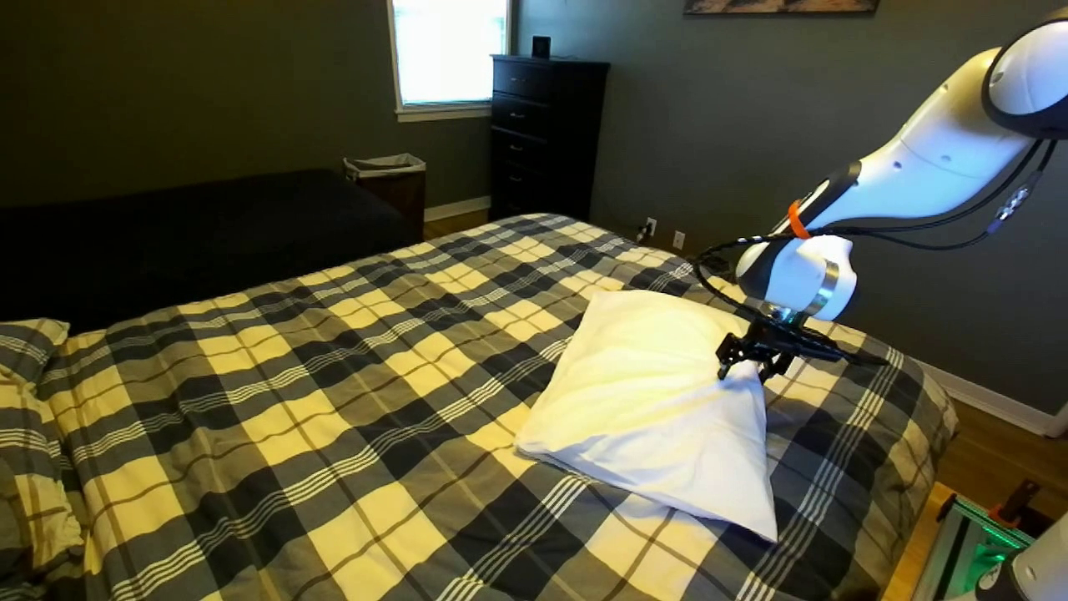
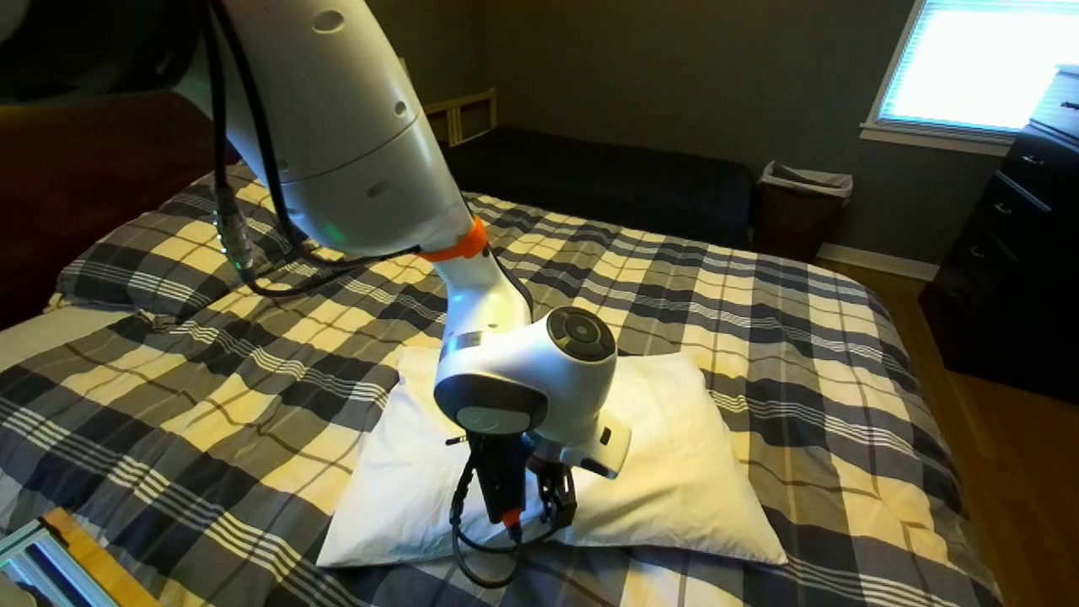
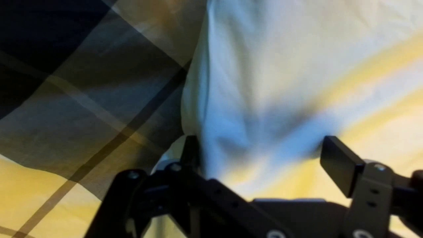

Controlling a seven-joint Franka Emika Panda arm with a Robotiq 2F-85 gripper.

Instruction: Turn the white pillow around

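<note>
Where the tool [image 3: 260, 147] gapes, fingers [image 3: 340, 167] well apart, touching white pillow [image 1: 634, 376]

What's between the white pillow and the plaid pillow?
The plaid bedspread: an exterior view shows it stretching from the white pillow to the plaid pillow.

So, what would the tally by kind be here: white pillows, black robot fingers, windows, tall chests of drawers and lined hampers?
White pillow: 1
Black robot fingers: 2
Window: 1
Tall chest of drawers: 1
Lined hamper: 1
Total: 6, each counted once across the views.
</note>
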